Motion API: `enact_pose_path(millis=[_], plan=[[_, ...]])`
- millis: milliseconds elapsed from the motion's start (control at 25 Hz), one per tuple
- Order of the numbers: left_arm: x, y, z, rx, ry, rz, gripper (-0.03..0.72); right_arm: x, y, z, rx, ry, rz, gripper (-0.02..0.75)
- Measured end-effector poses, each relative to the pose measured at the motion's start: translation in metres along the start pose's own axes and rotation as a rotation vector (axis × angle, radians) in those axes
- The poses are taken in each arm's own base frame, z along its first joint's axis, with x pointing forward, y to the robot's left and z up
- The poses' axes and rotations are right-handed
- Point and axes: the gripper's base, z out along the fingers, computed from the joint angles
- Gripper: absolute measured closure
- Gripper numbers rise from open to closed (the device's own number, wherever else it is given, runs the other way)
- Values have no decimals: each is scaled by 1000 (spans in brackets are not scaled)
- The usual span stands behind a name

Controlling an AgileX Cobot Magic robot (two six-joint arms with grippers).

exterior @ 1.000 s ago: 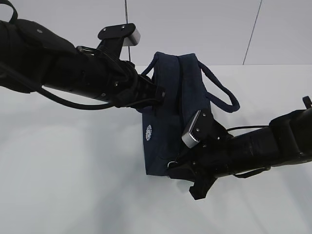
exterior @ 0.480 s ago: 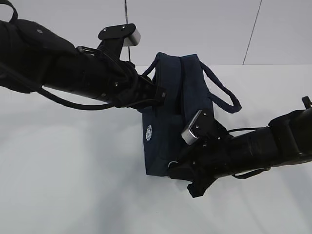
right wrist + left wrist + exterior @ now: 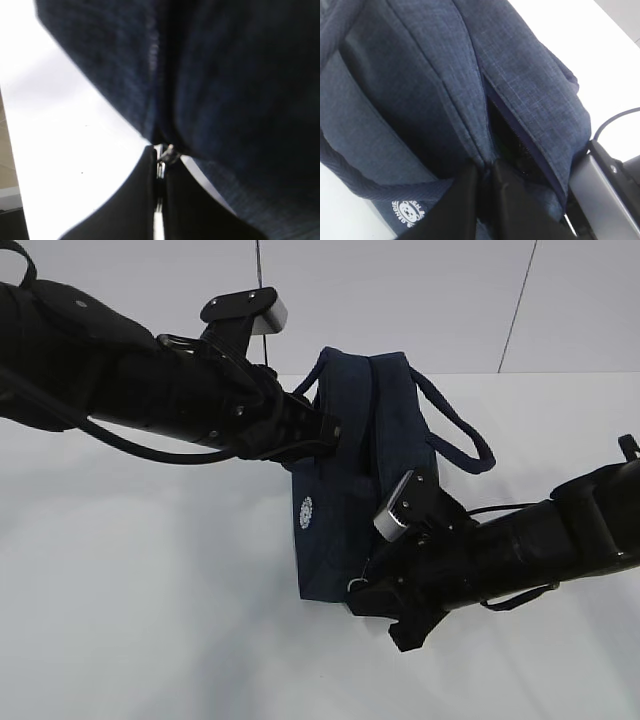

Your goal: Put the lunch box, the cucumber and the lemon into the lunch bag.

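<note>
Both jaws pinched on lunch bag (image 3: 350,470)

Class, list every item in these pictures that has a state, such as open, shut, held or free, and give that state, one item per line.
Dark navy boxy fabric lunch bag: on the white table, zipper partly open, a dark gap showing along the top.
Silver zipper ring pull: pinched by the right claw.
Left claw: shut on the lunch bag's fabric beside the zipper.
Right claw: shut on the ring pull.
Loop handles: right one loose, left one caught in the left claw's pinch.
</note>
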Motion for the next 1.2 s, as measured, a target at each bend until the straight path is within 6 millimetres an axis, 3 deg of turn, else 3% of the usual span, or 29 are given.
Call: enact_pose_path(millis=[1200], plan=[[0,0,0,-2,-3,-4,673,-9,15,-25,-32,142,130,738]])
